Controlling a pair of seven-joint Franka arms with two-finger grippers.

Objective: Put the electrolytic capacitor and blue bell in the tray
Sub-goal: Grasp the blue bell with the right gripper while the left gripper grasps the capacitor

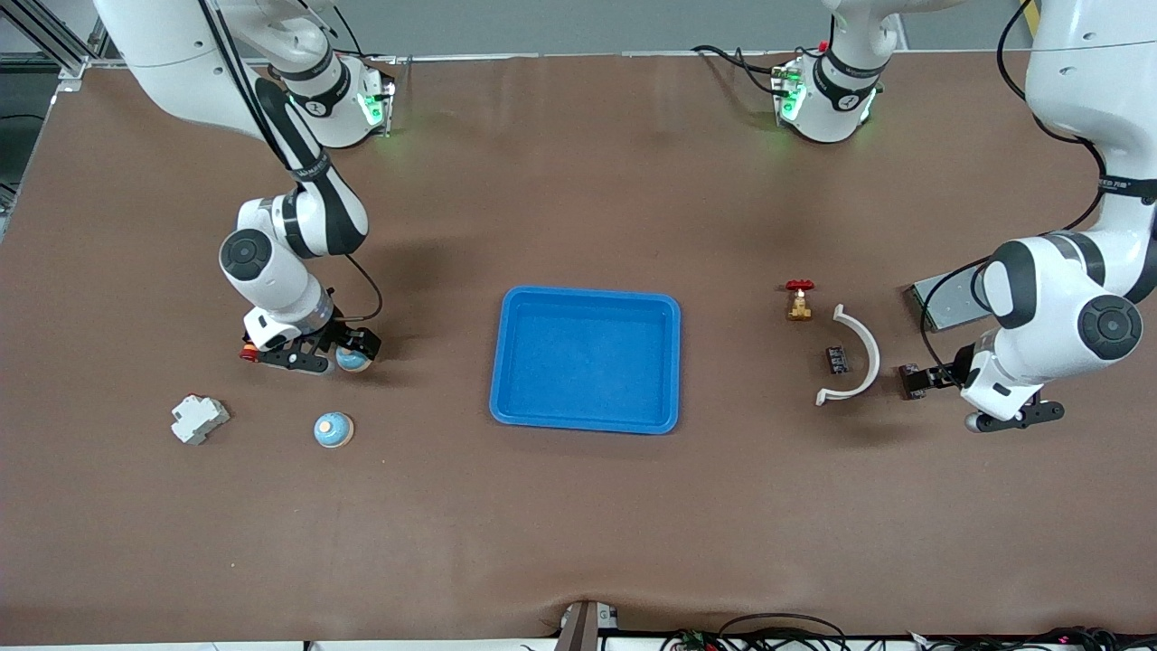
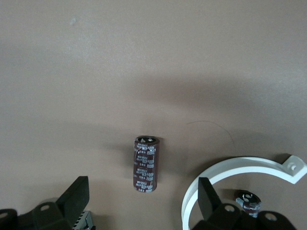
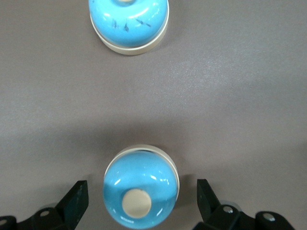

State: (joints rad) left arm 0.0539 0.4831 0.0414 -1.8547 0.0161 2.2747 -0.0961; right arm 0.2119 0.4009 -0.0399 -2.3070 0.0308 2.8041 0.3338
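The bright-blue tray (image 1: 586, 303) lies mid-table. At the right arm's end, my right gripper (image 1: 349, 351) (image 3: 141, 199) is low and open, one finger on each side of a blue bell (image 1: 353, 363) (image 3: 140, 187) with a cream button, touching neither side. A second blue bell (image 1: 333, 429) (image 3: 128, 24) sits nearer the front camera. At the left arm's end, my left gripper (image 1: 931, 378) (image 2: 141, 201) is open over a dark-brown electrolytic capacitor (image 1: 907, 381) (image 2: 145, 164), which lies on its side just ahead of the fingertips.
A white curved clamp (image 1: 854, 357) (image 2: 240, 172) lies beside the capacitor, toward the tray, with a small dark component (image 1: 838, 360) (image 2: 248, 200) inside its arc. A red-handled brass valve (image 1: 799, 300), a grey metal box (image 1: 940, 303) and a white plastic part (image 1: 199, 419) also lie around.
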